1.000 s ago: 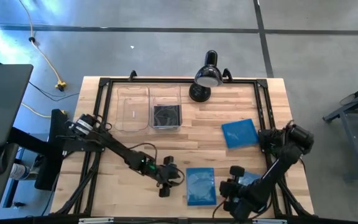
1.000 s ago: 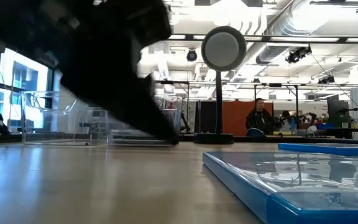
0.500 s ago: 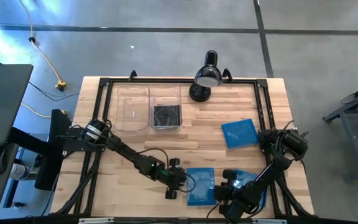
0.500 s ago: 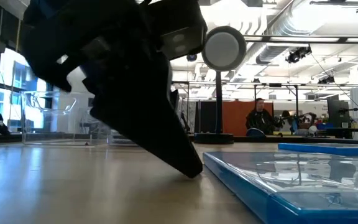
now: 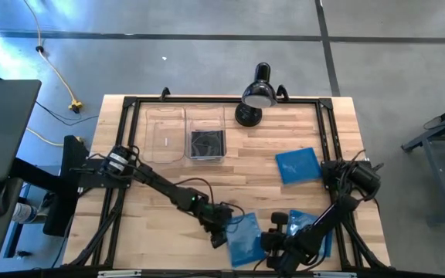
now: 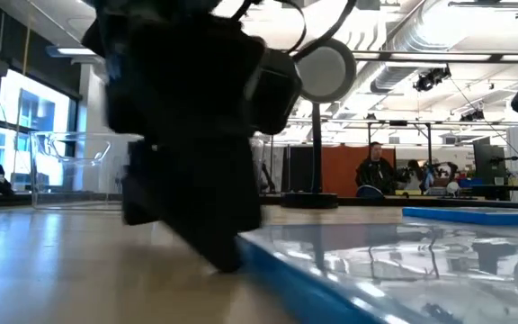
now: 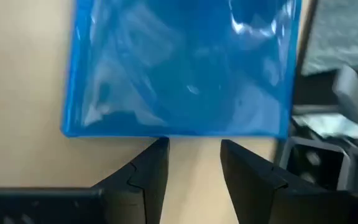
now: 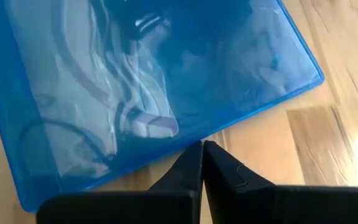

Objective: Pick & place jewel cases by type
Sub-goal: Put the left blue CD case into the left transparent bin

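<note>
A translucent blue jewel case (image 5: 246,235) lies on the wood table near its front edge, turned a little askew. My left gripper (image 5: 221,232) stands at the case's left edge, fingers open about a finger's width (image 7: 194,146). My right gripper (image 5: 271,241) is shut, with its tip (image 8: 202,149) at the case's opposite, right edge. The low view shows the case (image 6: 403,270) close up, beside the dark left gripper (image 6: 214,225). A second blue jewel case (image 5: 297,164) lies flat at mid right. A third (image 5: 319,224) lies partly under my right arm. My left gripper has both open fingertips (image 7: 160,149) against the blue case's left edge (image 7: 191,132). They come slanting down from the table's left, with nothing between them. The case rests on the table. My right gripper sets its shut fingertips (image 8: 194,155) against the case's right edge (image 8: 185,144), slanting down from the table's right.
Two clear bins stand at the back left. One (image 5: 164,135) looks empty and the other (image 5: 206,143) holds dark cases. A black desk lamp (image 5: 255,96) stands at the far edge. A black frame rail (image 5: 130,139) runs around the tabletop.
My left gripper has gone toward the table's near edge, rolled at the wrist, and come up to the case's left edge. My right gripper has sunk and gone left to the case's right edge. The case has turned a little and slid slightly toward the near edge.
</note>
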